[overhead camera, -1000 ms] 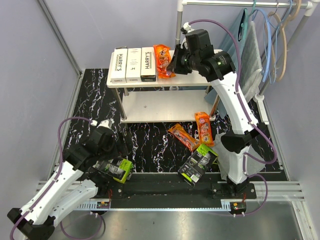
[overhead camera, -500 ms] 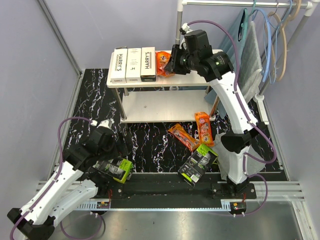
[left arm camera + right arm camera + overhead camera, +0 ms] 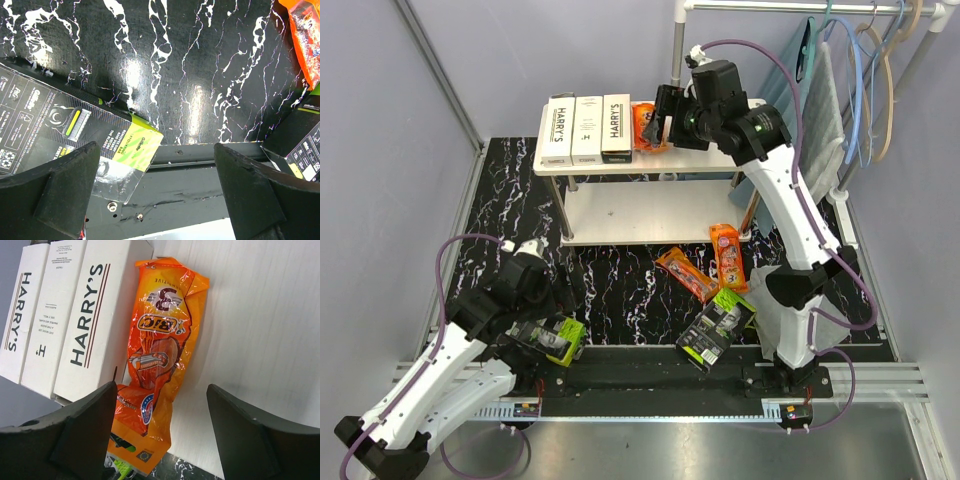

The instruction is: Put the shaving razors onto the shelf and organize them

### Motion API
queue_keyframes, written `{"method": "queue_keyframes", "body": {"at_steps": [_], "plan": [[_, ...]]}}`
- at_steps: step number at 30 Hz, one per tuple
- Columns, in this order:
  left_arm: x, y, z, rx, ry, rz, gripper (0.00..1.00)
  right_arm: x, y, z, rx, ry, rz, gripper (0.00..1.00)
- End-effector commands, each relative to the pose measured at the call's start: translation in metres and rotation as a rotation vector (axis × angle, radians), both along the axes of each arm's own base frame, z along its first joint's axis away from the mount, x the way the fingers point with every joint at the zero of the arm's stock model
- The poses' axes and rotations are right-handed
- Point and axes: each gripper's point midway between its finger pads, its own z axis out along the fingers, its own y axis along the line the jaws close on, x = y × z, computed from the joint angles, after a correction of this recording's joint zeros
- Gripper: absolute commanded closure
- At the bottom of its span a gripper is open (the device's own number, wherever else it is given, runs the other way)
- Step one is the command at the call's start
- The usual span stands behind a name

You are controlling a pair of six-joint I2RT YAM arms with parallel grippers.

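Three white HARRY'S boxes (image 3: pixel 587 128) lie side by side on the top board of the shelf (image 3: pixel 710 160). An orange razor pack (image 3: pixel 161 352) lies next to them, its near end hanging over the board's front edge. My right gripper (image 3: pixel 160 437) stands open around that end, and its fingers do not touch the pack. My left gripper (image 3: pixel 160 200) is wide open low over the floor's near edge. Just below it lies a black-and-lime blister pack (image 3: pixel 65 135). Two more orange packs (image 3: pixel 685 273) (image 3: pixel 727 256) and another black-and-lime pack (image 3: pixel 717 326) lie on the floor.
The shelf's lower board (image 3: pixel 640 212) holds nothing. A clothes rail with hangers and a grey cloth (image 3: pixel 830 110) stands at the back right. A metal upright (image 3: pixel 677 50) rises just behind the right gripper. A black rail (image 3: pixel 200 185) runs along the floor's near edge.
My right gripper has opened and let go of the orange pack, which now rests on the top board beside the white boxes. The left arm has not moved.
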Motion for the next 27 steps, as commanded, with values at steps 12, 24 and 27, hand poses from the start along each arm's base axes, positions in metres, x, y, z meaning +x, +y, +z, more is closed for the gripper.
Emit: {"method": "queue_keyframes", "body": {"at_steps": [12, 24, 27], "plan": [[0.005, -0.008, 0.008, -0.039, -0.031, -0.017, 0.01, -0.019, -0.028, 0.071, 0.102, -0.157, -0.078, 0.16], [0.005, -0.01, 0.007, -0.048, -0.03, -0.02, 0.01, -0.061, -0.044, 0.069, 0.127, -0.124, -0.043, 0.15], [0.005, -0.011, 0.007, -0.051, -0.029, -0.021, 0.01, -0.077, -0.047, 0.066, 0.151, -0.136, -0.004, 0.15]]}}
